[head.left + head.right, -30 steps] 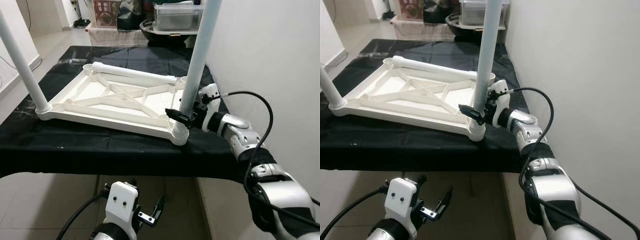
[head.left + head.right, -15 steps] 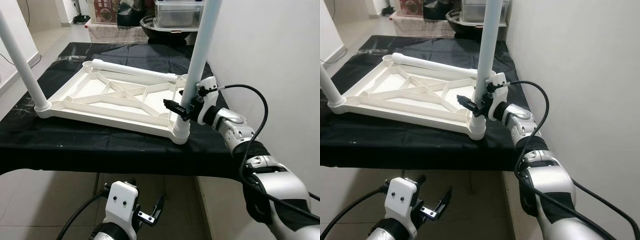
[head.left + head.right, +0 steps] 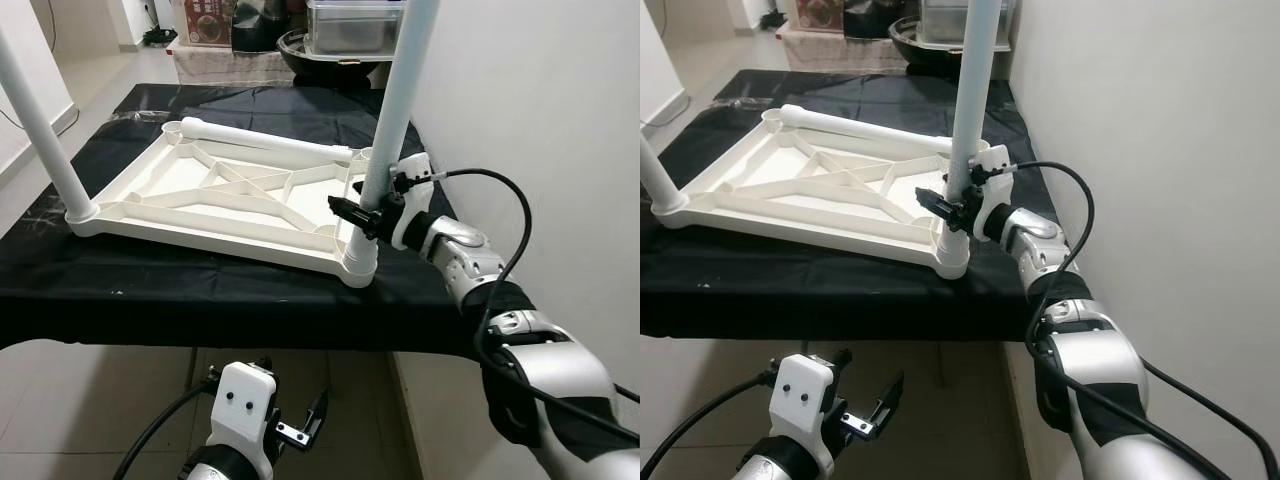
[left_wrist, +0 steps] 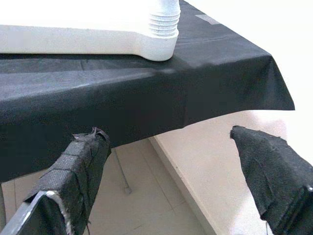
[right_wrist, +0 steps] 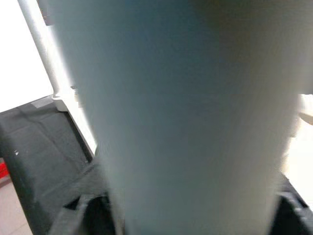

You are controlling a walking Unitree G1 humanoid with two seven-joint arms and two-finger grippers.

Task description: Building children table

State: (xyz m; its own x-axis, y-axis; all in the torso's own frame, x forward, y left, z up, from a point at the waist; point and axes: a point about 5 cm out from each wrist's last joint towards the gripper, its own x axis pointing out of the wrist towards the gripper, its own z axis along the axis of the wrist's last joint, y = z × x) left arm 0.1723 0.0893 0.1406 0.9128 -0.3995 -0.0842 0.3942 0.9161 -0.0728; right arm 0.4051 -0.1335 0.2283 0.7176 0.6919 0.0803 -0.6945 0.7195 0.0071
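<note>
A white children's table top (image 3: 230,195) lies upside down on the black-covered table (image 3: 200,290). One white leg (image 3: 395,100) stands upright in the near right corner socket (image 3: 358,265), and another leg (image 3: 40,130) stands at the near left corner. A third leg (image 3: 265,143) lies loose along the far edge. My right gripper (image 3: 355,212) is shut on the near right leg just above its socket; that leg (image 5: 186,107) looms very close in the right wrist view. My left gripper (image 3: 300,425) is held open in front of the near table edge, nothing between its fingers (image 4: 73,166).
A white wall (image 3: 540,100) runs close along the right side of the table. A clear plastic box (image 3: 355,25) and a dark bowl (image 3: 300,50) stand beyond the far end. Tiled floor (image 3: 100,400) lies beneath the near edge.
My right gripper has shifted a little but stays at about the same height on the near right leg, just above the socket. The head view has shifted slightly. The left arm is held as before.
</note>
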